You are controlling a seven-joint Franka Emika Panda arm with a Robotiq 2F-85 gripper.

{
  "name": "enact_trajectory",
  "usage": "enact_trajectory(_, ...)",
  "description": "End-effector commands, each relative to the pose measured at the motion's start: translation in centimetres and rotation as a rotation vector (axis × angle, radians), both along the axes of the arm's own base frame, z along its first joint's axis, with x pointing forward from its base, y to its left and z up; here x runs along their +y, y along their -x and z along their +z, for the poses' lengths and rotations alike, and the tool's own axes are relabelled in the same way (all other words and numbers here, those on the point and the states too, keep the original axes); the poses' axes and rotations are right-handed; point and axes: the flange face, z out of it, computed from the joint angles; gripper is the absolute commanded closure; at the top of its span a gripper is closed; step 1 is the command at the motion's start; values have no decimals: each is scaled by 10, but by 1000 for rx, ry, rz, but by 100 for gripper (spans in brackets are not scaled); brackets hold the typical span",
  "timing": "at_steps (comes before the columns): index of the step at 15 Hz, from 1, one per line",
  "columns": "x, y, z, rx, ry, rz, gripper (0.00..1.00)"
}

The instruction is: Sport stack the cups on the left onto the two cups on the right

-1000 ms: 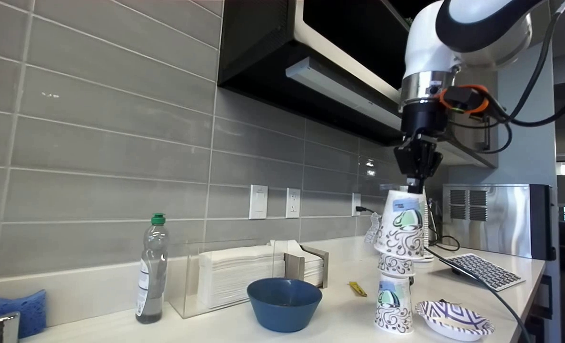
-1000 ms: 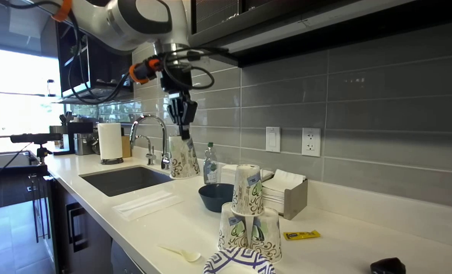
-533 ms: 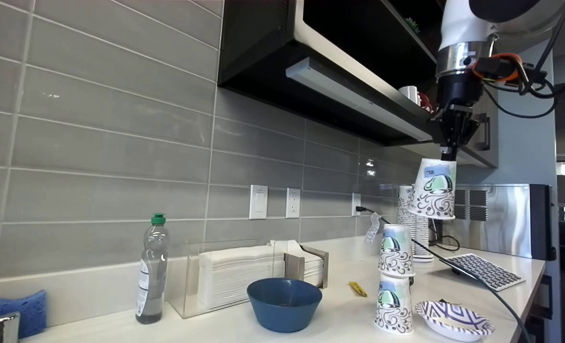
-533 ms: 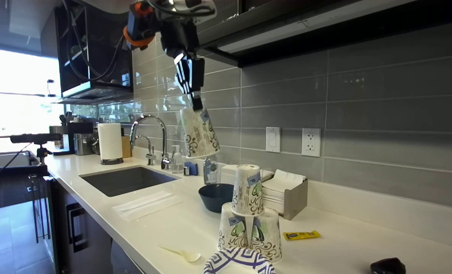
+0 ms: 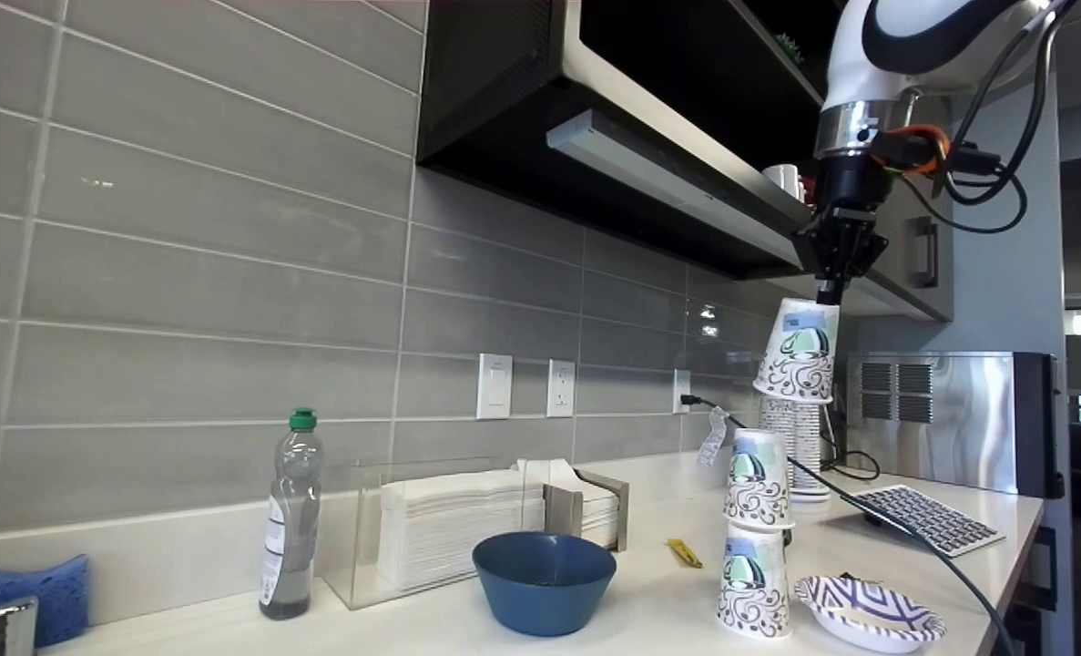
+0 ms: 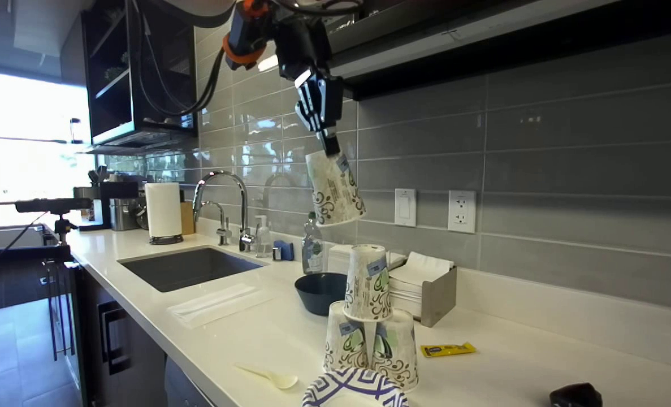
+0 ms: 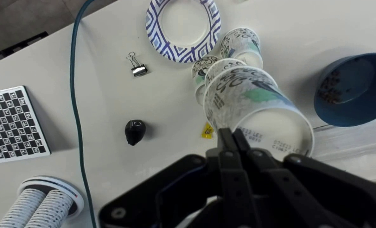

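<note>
The held cup: tapered paper, scroll-printed, mouth down and tilted, its base edge pinched between the black fingers. Below and apart, two lower cups stand inverted on the glossy white bench, one upper cup, also mouth down, straddling both. Compared with half a second earlier, the held cup hangs nearer those three, which stand unmoved

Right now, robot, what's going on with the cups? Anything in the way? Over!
Hand shut on upside-down cup, tilted, in the air. Three-cup pyramid standing, two under one. Paper plate close beside it, probably not in the way.
</note>
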Motion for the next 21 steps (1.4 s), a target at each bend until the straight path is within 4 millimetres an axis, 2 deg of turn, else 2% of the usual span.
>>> enact_trajectory(1, -13, -31, 1, 6, 14, 6, 99)
enact_trajectory(5, -16, -54, -13, 48, 4, 20, 99)
enact_trajectory(10, -19, -70, -27, 80, 2, 25, 99)
enact_trajectory(21, -30, -76, -42, 101, -4, 13, 99)
